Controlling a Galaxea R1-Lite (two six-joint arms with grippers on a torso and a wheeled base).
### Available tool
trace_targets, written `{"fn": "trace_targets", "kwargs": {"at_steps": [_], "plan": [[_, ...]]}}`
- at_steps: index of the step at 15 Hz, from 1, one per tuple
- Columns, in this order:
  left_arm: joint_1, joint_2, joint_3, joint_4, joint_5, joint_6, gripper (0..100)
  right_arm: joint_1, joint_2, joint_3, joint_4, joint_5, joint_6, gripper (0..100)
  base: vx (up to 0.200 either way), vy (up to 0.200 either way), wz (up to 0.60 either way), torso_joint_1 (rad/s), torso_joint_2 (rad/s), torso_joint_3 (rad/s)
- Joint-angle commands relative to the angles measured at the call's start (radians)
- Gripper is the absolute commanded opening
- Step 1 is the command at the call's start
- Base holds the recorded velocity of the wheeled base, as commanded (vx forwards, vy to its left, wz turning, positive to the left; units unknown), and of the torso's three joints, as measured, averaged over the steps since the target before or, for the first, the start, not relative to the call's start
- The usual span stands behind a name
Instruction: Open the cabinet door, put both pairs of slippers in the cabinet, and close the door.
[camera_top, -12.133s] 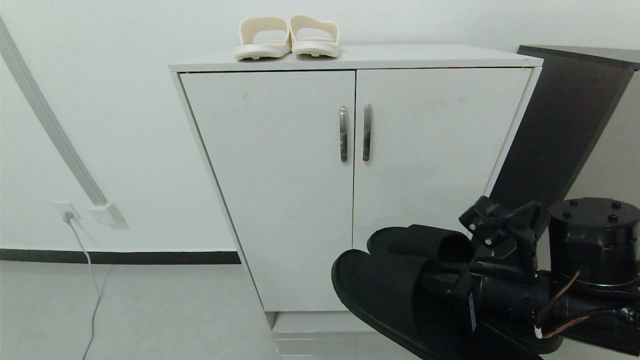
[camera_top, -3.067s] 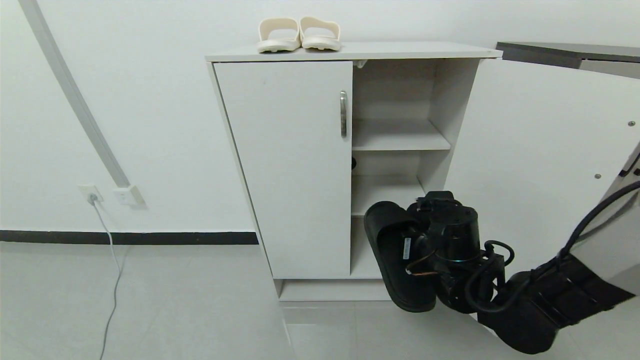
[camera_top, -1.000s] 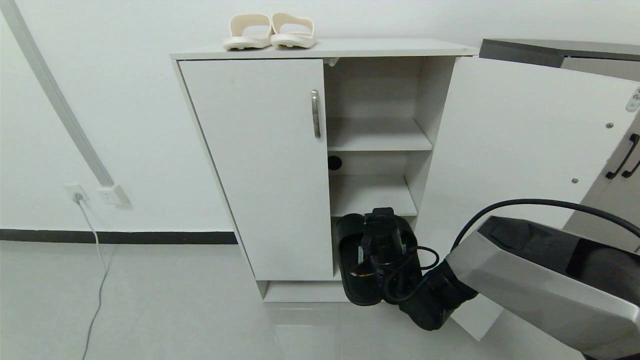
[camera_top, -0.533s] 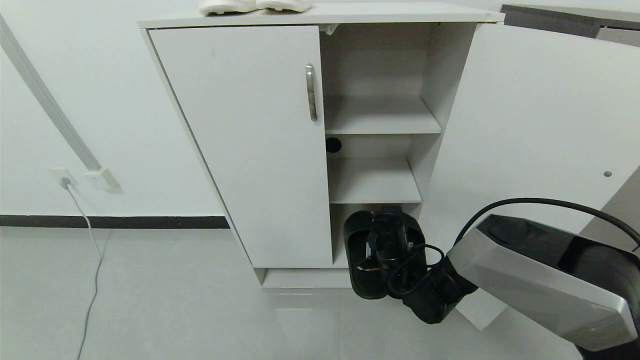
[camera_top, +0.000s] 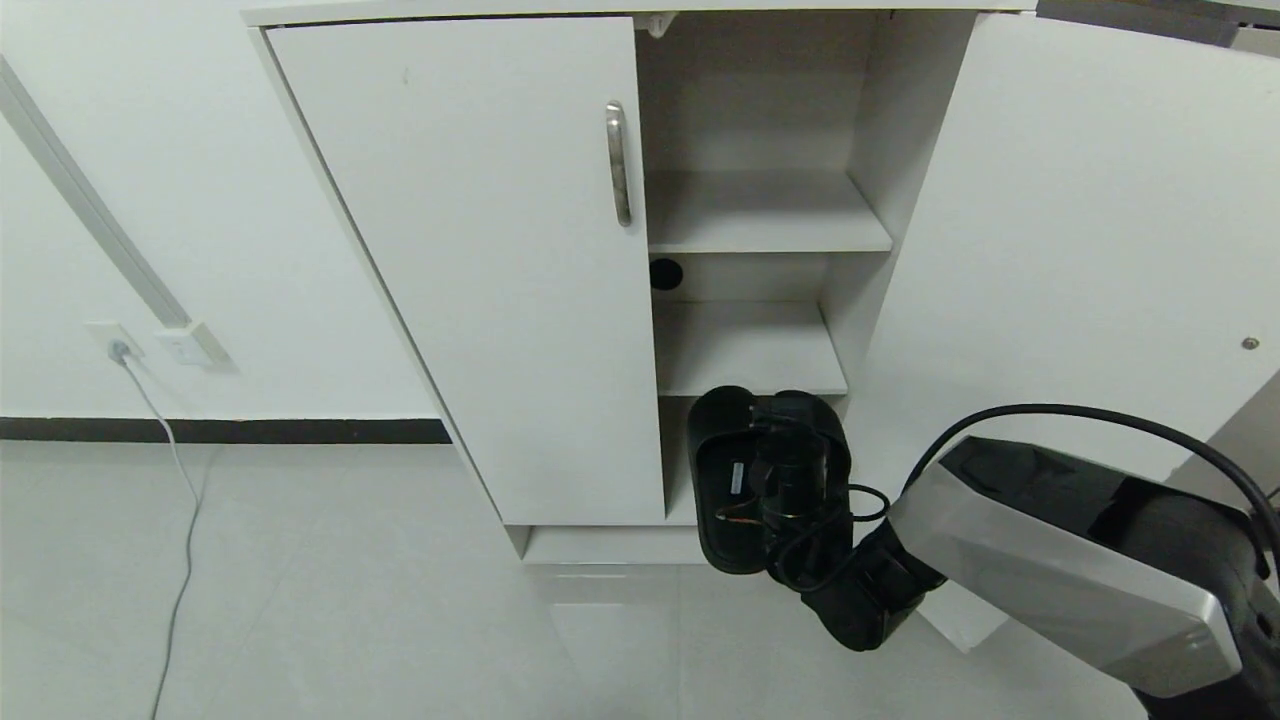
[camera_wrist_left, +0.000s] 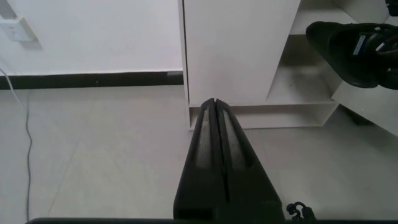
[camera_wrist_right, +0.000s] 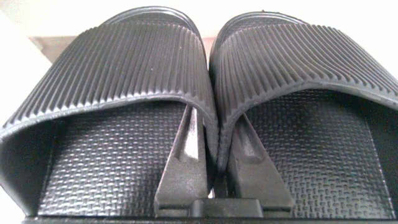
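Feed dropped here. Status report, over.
Right gripper shut on black slippers at bottom opening of cabinet. Left gripper shut, low over floor. Right door open; nothing blocking.

Looks to me like a plain indoor room, maybe a home entryway or a bare test space, I can't say which. There's a white cabinet (camera_top: 470, 270) with shelves (camera_top: 760, 215) and black slippers (camera_top: 718, 520) at its lowest opening. It stands against a blank white wall (camera_top: 150, 120). Also pale glossy floor tiles (camera_top: 330, 620), a black skirting strip (camera_top: 220, 431), and a wall socket (camera_top: 118, 350) with a grey cable (camera_top: 180, 590) trailing down.
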Motion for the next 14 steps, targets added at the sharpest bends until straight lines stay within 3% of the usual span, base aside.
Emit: {"fn": "trace_targets", "kwargs": {"at_steps": [1,13,14], "plan": [[0.000,0.001,0.000,0.000,0.000,0.000,0,0.001,-0.003,0.001,-0.003,-0.002,-0.003,0,0.000,0.000,0.00,0.000,0.00,0.000],[0.000,0.001,0.000,0.000,0.000,-0.002,0,-0.005,0.003,0.002,-0.015,0.000,-0.027,0,0.200,0.000,0.00,0.004,0.00,0.002],[0.000,0.001,0.000,0.000,0.000,-0.003,0,-0.011,0.007,0.008,-0.015,0.003,-0.029,0,0.000,0.000,0.00,0.000,0.00,0.000]]}}
